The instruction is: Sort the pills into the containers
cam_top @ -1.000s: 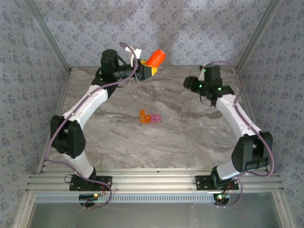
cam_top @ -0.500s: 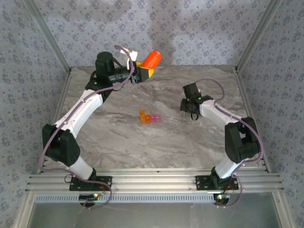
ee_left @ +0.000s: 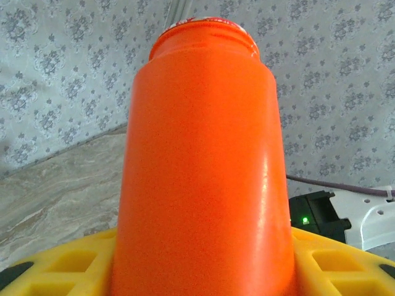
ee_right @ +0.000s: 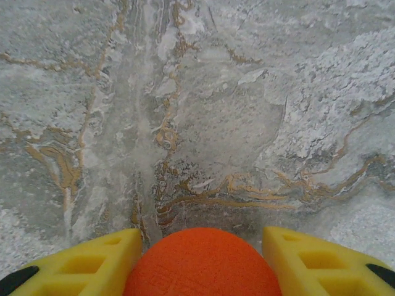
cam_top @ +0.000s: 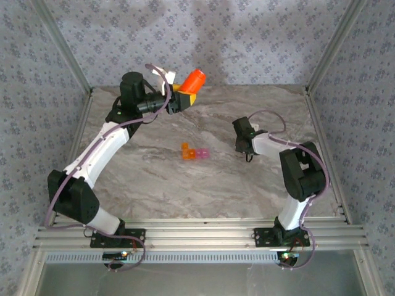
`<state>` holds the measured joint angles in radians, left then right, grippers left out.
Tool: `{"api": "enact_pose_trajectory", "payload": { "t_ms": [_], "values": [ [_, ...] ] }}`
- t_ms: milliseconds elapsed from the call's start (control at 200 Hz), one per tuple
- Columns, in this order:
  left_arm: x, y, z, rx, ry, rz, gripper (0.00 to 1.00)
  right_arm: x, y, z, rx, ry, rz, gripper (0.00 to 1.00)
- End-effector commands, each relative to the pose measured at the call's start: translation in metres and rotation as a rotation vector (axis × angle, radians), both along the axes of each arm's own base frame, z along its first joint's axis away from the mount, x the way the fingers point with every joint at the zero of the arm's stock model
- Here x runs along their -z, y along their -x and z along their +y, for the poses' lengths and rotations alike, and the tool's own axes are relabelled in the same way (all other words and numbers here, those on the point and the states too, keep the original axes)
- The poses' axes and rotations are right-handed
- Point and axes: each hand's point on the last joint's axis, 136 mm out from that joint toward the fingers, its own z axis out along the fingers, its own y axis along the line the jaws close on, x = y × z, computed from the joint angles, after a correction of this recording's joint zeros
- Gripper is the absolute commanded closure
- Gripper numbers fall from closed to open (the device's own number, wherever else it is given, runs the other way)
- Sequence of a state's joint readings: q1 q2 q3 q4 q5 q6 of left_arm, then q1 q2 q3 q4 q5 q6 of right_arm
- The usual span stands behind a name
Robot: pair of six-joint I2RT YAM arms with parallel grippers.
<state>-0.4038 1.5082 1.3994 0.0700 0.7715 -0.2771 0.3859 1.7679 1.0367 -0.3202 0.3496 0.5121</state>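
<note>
orange and pink, the two joined containers (cam_top: 194, 152) sit on the marble table (cam_top: 154, 185). well behind them and slightly to their left, the left gripper (cam_top: 187, 94) is clamped on an orange bottle (cam_top: 194, 80), which is held off the table and tilted, open mouth upward. to the right of the containers, clear of them, the right gripper (cam_top: 242, 140) hangs low, its yellow fingers (ee_right: 80, 262) closed around a round orange cap (ee_right: 202, 262).
</note>
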Motion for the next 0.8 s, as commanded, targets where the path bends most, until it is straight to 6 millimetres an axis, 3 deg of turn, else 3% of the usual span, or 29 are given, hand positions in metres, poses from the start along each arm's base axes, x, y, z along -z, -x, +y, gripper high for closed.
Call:
{"api": "enact_pose_trajectory", "payload": {
  "t_ms": [0, 155, 410, 565, 795],
  "values": [
    [-0.014, 0.007, 0.008, -0.015, 0.004, -0.052, 1.0, 0.012, 0.002, -0.003, 0.035, 0.019, -0.001, 0.61],
    [-0.013, 0.005, 0.009, -0.021, 0.004, -0.051, 1.0, 0.023, 0.013, 0.0, 0.035, 0.018, 0.03, 0.54],
    [-0.011, 0.001, 0.008, -0.025, 0.013, -0.054, 1.0, 0.028, 0.025, 0.001, 0.044, 0.012, 0.061, 0.28],
    [-0.009, -0.001, 0.009, -0.035, 0.012, -0.054, 1.0, 0.01, 0.02, 0.006, 0.026, -0.024, 0.037, 0.22],
    [0.0, 0.0, 0.015, -0.075, 0.002, -0.034, 1.0, -0.041, 0.006, 0.023, -0.046, -0.107, -0.029, 0.2]
  ]
}}
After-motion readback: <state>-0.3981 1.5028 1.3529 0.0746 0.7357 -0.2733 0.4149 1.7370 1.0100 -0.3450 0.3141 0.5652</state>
